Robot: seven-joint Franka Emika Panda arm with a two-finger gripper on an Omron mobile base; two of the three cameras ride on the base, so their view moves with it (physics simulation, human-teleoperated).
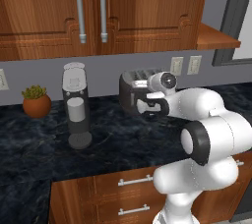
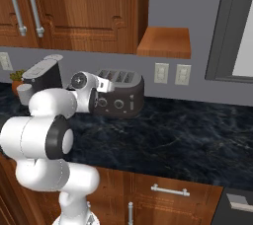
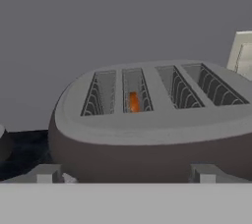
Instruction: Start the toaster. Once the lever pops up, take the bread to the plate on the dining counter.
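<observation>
The dark grey rounded toaster with a silver slotted top sits on the black marbled countertop against the grey wall, centre of the left base view and left of centre in the right base view. The white arm's two-finger gripper is right at the toaster's front face in the left base view, hiding most of that face. In the hand view both small grey fingertips stand wide apart at the bottom edge, one near each end of the toaster body, spread to full width and holding nothing; touching or not cannot be told.

In the right base view the small black slider lever shows on the right part of the toaster front, with round knobs to its left. In the hand view a small orange-brown piece, apparently the bread, sits low in the second slot from the left.

A tall silver-and-black coffee machine stands left of the toaster in the left base view, and a small green plant in a terracotta pot sits at far left. Reddish-brown wood cabinets with silver handles hang above. Two white wall outlets sit right of the toaster.
</observation>
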